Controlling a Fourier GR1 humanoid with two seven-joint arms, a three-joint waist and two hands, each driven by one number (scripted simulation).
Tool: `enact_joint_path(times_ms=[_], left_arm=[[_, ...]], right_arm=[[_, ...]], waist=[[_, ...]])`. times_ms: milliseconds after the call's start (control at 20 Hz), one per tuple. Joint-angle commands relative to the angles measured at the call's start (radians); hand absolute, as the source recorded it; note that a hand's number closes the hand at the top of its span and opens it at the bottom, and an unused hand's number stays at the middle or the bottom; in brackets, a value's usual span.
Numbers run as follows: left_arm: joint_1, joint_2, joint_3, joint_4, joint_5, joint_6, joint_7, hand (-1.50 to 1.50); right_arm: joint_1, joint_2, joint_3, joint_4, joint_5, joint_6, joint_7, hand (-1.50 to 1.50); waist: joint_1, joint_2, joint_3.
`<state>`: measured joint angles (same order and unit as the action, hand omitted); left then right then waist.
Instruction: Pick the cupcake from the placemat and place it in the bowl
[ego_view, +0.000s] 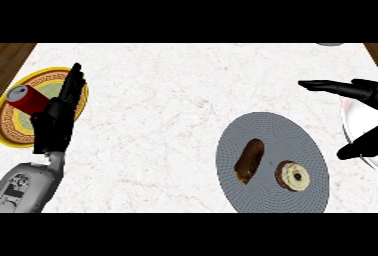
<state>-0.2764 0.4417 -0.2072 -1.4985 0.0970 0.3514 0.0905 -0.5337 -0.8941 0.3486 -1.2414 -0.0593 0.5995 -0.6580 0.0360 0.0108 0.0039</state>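
Here, cupcake (294, 176) upright, top facing up, on grey placemat (258, 130)

You find no text you can read here. The red can (28, 99) just beside the left hand (53, 120) shows no legible label, and the dark marks on the left forearm (22, 187) below that hand stay unreadable.

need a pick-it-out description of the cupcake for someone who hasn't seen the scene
Find the round grey placemat on the right half of the white marble counter. Two items sit on it; the cupcake is the right-hand one, near the mat's lower right edge. It is small and round with a cream top and dark centre, unlike the long brown pastry beside it.
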Motion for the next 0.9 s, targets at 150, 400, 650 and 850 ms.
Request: enact_joint_path(times_ms=[150,400,650,850], left_arm=[[0.04,-0.003,-0.007,-0.053,-0.016,0.0,0.012,0.0],[0.028,-0.003,0.0,-0.082,-0.025,0.007,0.06,0.0],[0.026,-0.015,0.03,-0.004,-0.038,-0.003,0.005,0.0],[0.052,-0.042,0.013,-0.054,-0.073,0.023,0.04,0.0]], right_arm=[[-0.033,-0.026,0.161,-0.034,0.186,0.08,-0.193,-1.5],[-0.04,-0.044,0.261,-0.064,0.261,0.04,-0.244,-1.5],[-0.053,-0.046,0.338,-0.107,0.338,0.003,-0.206,-1.5],[-0.036,-0.045,0.387,-0.101,0.462,-0.071,-0.146,-1.5]], waist=[[0.001,-0.006,-0.002],[-0.006,-0.007,-0.002],[-0.023,-0.008,-0.004],[-0.027,-0.01,-0.004]])
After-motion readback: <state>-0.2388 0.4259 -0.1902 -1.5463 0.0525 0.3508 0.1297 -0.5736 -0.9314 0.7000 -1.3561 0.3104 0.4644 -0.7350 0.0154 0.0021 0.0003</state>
